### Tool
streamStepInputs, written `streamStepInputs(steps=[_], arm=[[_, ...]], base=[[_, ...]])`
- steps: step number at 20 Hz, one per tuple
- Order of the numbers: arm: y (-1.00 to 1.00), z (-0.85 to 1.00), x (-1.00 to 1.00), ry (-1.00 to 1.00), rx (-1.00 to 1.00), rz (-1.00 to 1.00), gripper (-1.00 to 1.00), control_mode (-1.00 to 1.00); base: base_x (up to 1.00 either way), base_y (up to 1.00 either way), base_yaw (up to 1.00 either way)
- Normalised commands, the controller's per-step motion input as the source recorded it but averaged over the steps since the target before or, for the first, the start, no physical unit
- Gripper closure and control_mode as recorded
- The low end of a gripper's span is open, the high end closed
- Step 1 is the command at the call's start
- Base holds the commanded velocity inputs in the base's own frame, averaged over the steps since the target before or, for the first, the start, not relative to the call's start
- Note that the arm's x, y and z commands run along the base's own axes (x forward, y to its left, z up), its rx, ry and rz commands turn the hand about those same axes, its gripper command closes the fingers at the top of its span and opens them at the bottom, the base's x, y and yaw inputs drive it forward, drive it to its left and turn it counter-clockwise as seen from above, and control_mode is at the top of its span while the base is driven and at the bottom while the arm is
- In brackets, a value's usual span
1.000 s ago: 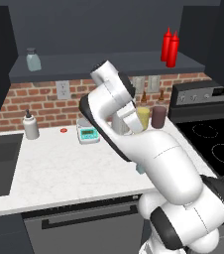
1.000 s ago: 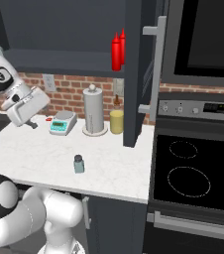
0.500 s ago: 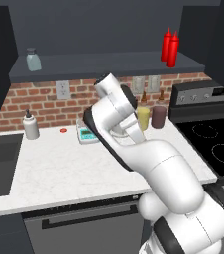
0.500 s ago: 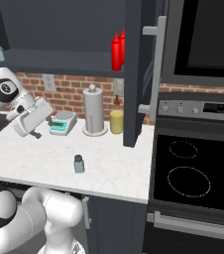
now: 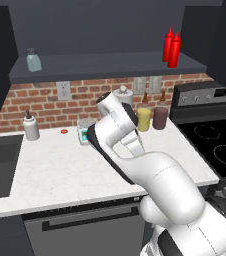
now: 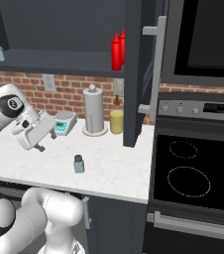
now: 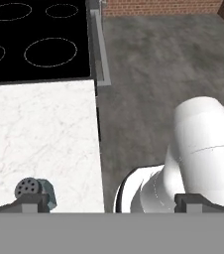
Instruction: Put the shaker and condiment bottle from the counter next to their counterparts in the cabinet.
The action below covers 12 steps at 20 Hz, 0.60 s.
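While the shaker [image 6: 78, 163] is standing alone mid-counter [image 6: 114, 168], I'm keeping the gripper [image 6: 38, 145] spread wide and empty above it, aiming to centre both tips around its cap before descending.

Two red squeeze bottles [image 5: 171, 47] side by side on the cabinet shelf [image 5: 110, 66]. Two small blue-grey jars: one on that shelf [image 5: 33, 60], one on the counter [image 6: 78, 163]. One white pump dispenser [image 5: 31, 126] by the brick wall. One paper towel roll [image 6: 94, 109]. One yellow jar [image 5: 143, 119] and one maroon jar [image 5: 160, 117]. One small kitchen scale [image 6: 63, 123]. Four round burners on the stove [image 6: 193, 163].
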Motion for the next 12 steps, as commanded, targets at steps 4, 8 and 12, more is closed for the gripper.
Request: streamStepInputs(steps=[4,8,12], arm=[[-0.06,-0.40,0.00,0.01,0.00,0.00,-1.00,-1.00],[-0.13,-0.26,0.08,0.01,0.00,0.00,-1.00,-1.00],[-0.13,-0.21,0.18,0.03,0.00,0.00,-1.00,-1.00]], base=[[0.00,0.00,0.00],[0.00,0.00,0.00],[0.00,0.00,0.00]])
